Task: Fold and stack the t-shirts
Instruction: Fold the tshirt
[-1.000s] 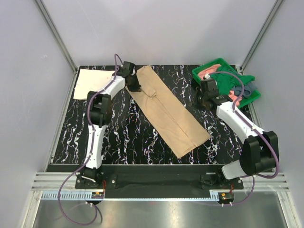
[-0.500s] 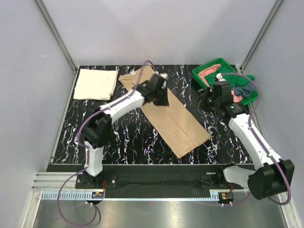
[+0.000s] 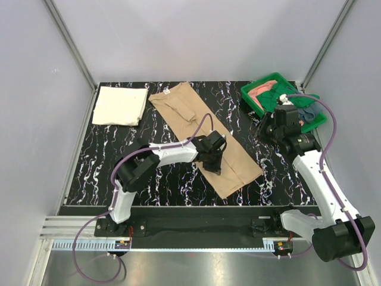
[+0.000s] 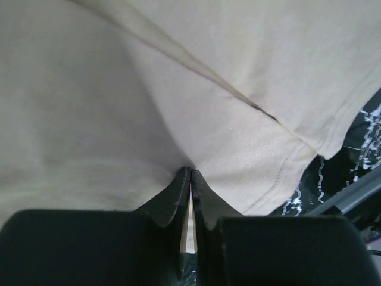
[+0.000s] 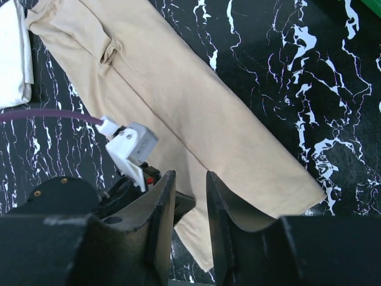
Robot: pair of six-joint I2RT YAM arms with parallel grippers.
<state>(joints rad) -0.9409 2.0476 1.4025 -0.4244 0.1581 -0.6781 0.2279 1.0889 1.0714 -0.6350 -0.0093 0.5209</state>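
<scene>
Top cam: cream shirt [image 3: 119, 105] sits folded at the far-left corner of the table [image 3: 155, 179] — one done. Tan shirt [image 3: 238, 158] lies mid-table as a long strip, approx half-folded. 3 more shirts [image 3: 280, 98] wait heaped in the green tray [image 3: 260, 81].

Left wrist: left hand [image 4: 190, 179] is shut and empty, sliding over tan cloth near the hem.

Right wrist: right hand [image 5: 190, 187] is part-open, empty, up over the table — left hand close below.

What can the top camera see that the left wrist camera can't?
Only the top camera shows the folded cream-white t-shirt, the green tray and the right arm. Only the left wrist camera shows the left gripper's shut, empty fingertips against the cloth, and the hem stitching close up. Both show the tan t-shirt.
</scene>
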